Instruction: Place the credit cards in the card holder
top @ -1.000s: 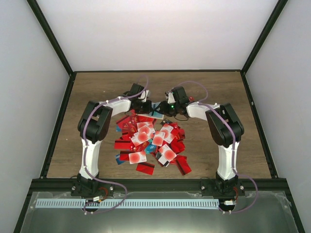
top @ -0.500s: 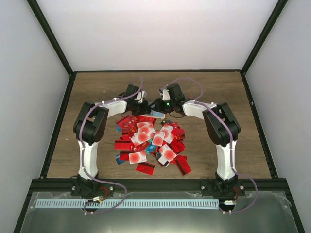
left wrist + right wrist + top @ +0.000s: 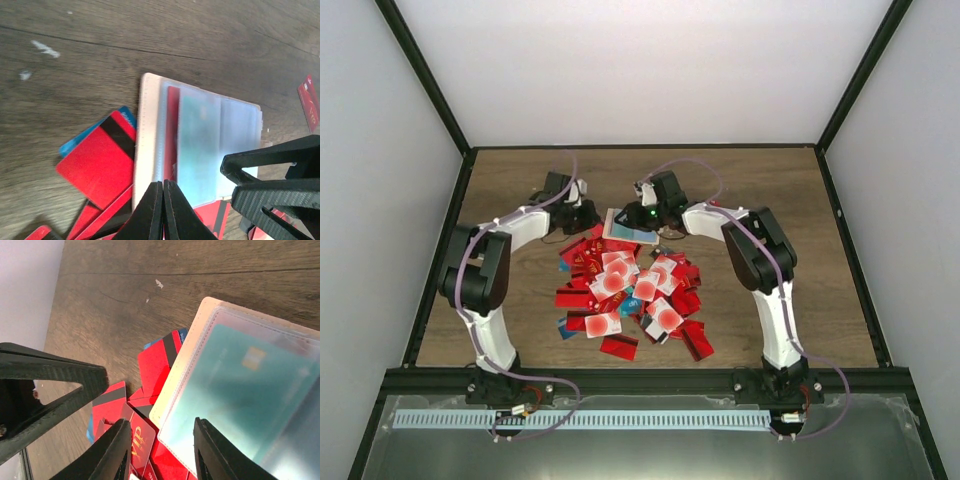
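The card holder [image 3: 623,226] lies open on the table at the far edge of the pile of credit cards [image 3: 630,292]. It is beige with clear sleeves. In the left wrist view the card holder [image 3: 148,125] holds a teal card [image 3: 199,145] and a red card [image 3: 173,120]. In the right wrist view the teal card [image 3: 250,385] shows inside the card holder [image 3: 197,335]. My left gripper [image 3: 584,214] is shut and empty, just left of the holder. It also shows in its own view [image 3: 163,184]. My right gripper [image 3: 626,217] is open over the holder's edge, as its own view [image 3: 161,441] shows.
Red cards [image 3: 97,160] lie half under the holder's left side, with a blue one beneath. A red VIP card [image 3: 137,437] lies under my right gripper. Black frame rails border the wooden table [image 3: 520,180].
My left arm has pulled back to the left, away from the holder. My right gripper has shifted left and a little farther. The holder's left part now lies uncovered, with my right gripper still over the holder.
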`<state>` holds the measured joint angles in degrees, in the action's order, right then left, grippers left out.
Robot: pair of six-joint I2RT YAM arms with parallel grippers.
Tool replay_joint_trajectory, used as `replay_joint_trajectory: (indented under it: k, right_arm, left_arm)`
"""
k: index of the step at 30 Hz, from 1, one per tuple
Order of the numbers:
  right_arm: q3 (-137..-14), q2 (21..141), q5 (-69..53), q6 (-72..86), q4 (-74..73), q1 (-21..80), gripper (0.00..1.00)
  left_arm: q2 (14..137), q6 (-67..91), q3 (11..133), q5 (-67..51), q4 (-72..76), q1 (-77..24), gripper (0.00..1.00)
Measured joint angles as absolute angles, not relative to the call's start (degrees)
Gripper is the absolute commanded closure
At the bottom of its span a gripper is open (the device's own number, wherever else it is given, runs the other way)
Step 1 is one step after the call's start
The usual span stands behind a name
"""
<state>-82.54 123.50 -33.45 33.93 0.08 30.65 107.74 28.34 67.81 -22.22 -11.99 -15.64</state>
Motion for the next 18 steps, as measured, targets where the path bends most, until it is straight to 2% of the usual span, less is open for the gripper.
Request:
replay_joint_trajectory:
  k: [12, 18]
  right_arm:
    - [-84.07, 125.60, -33.80, 33.01, -0.93, 31.31, 0.63]
    - [-81.97, 120.95, -30.94, 30.96, -2.50, 31.31, 0.63]
  left_arm:
    - [104.90, 26.81, 63.90, -23.14, -8.78, -14.46, 0.96]
    - [104.81, 26.15, 63.94, -24.75, -8.19, -15.11, 0.95]
